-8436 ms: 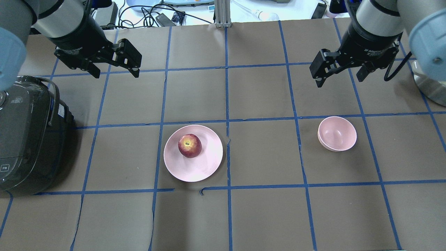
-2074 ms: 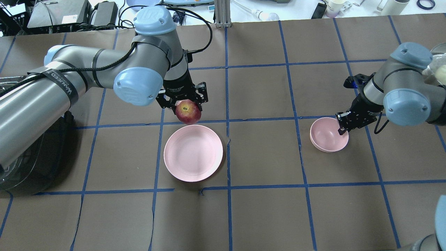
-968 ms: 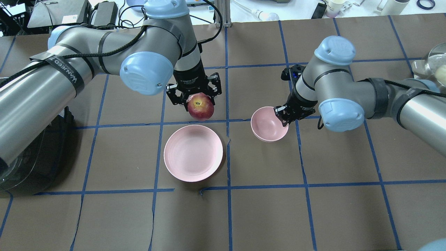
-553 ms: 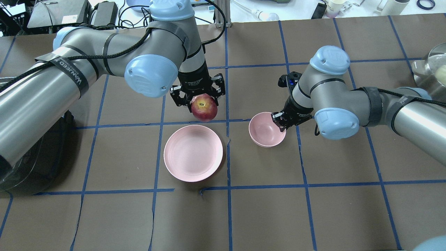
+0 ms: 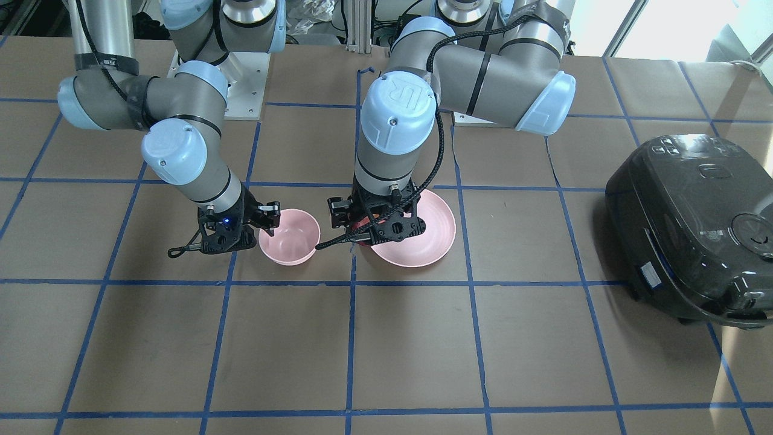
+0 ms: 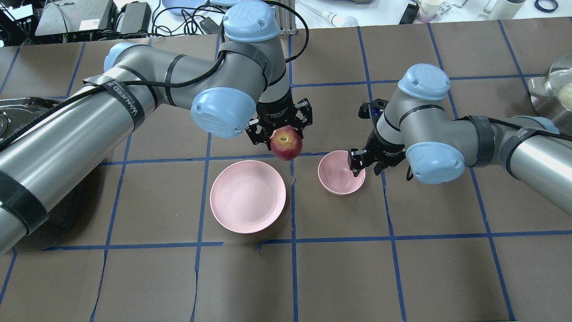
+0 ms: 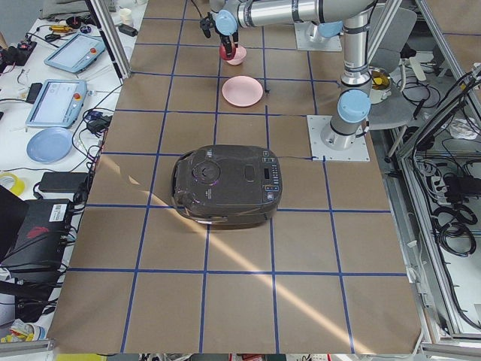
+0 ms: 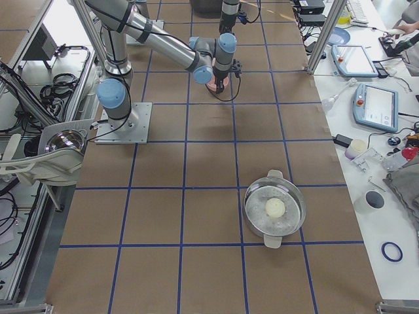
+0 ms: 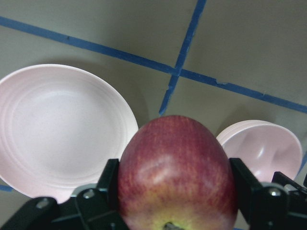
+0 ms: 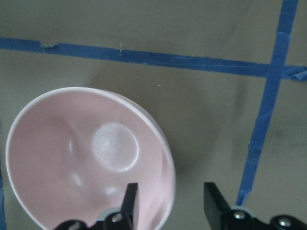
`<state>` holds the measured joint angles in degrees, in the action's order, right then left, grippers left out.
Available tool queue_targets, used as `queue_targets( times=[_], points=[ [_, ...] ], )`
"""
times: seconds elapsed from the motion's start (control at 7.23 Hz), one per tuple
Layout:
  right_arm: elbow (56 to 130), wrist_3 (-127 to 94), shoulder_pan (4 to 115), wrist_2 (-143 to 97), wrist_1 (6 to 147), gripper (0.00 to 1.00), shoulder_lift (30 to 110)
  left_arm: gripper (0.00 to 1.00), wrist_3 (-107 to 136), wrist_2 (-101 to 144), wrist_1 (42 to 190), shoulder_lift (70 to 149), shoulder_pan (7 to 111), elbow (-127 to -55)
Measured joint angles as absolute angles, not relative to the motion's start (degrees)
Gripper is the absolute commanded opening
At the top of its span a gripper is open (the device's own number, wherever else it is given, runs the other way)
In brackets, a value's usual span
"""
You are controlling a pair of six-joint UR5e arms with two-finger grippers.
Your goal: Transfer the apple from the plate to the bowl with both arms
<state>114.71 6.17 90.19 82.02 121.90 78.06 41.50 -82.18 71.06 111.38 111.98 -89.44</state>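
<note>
The left hand clamped the apple aloft, between plate and bowl. The right hand was open around the bowl's rim. The left arm's strap lettering was partly readable.

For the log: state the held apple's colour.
Apple: dark red, streaked, yellowish near the stem; clearest in the left wrist view.

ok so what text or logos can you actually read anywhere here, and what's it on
"UR": logo on the left arm's blue joint cap.
"WANEED...": white print on the black strap around the left arm; the rest is cut off.
White print on the left end effector's wrist: too small to read.
Labels on the rice cooker: too blurred to read.
</note>
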Motion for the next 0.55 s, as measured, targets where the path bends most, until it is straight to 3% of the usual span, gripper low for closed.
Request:
queue_targets(
  times=[0.55],
  points=[
    [104.3,7.4,82.9,85.9,107.3,1.0,81.9,0.0,54.2,-79.7,61.4,116.7,118.7,-89.4]
  ],
)
